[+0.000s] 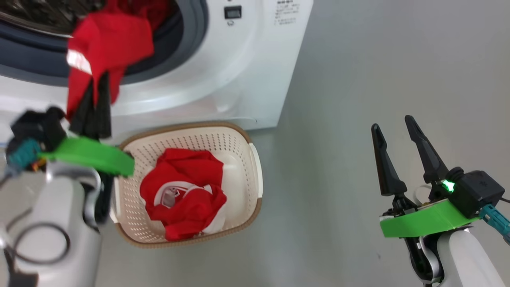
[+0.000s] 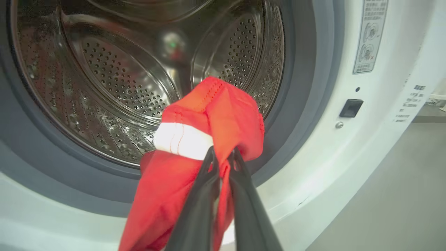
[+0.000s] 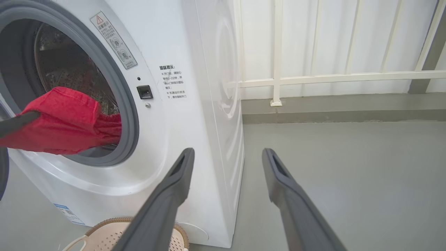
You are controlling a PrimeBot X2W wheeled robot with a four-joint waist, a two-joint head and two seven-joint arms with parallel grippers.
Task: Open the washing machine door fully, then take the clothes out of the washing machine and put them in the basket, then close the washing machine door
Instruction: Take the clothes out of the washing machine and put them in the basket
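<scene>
Washing machine (image 1: 223,79) stands on the floor (image 1: 358,99); a railing (image 3: 313,76) runs behind it, off to its right. Basket (image 1: 255,167) sits on the floor just before the machine's front, below the drum (image 2: 122,87) opening. One garment (image 1: 187,195) lies inside the basket. A second garment (image 1: 107,44) reaches from inside the drum out over the opening's lower edge, pinched in the left pincer (image 2: 223,155) before the opening. Right pincer (image 1: 392,121) is above bare floor, well right of basket and machine.
</scene>
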